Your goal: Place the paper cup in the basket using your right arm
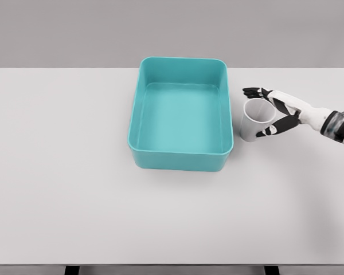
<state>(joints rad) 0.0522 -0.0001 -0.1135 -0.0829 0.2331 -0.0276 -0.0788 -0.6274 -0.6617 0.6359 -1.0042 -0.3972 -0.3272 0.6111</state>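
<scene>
— What's the right robot hand (273, 112) doing, from the head view?

— It comes in from the right edge, arm stretched low over the counter (74, 189). The fingers are partly curled around the paper cup (257, 119): dark fingertips (253, 91) reach over the far side of the rim, and the thumb presses against the near side of the cup wall. So it looks closed on the cup, not spread wide, though I can't tell how firmly it grips.

— And where is the cup?

— On the counter just beside the right wall of the basket (180, 162), near it but apart from it, outside. It is white, mouth up and leaning a little to the right, toward the hand.

— How many of each thing?

— One cup, one basket, one robot hand showing. The basket is teal, rectangular with rounded corners, and sits towards the far middle of the white counter, open side up.

— The other arm?

— I don't see it anywhere in this view.
</scene>
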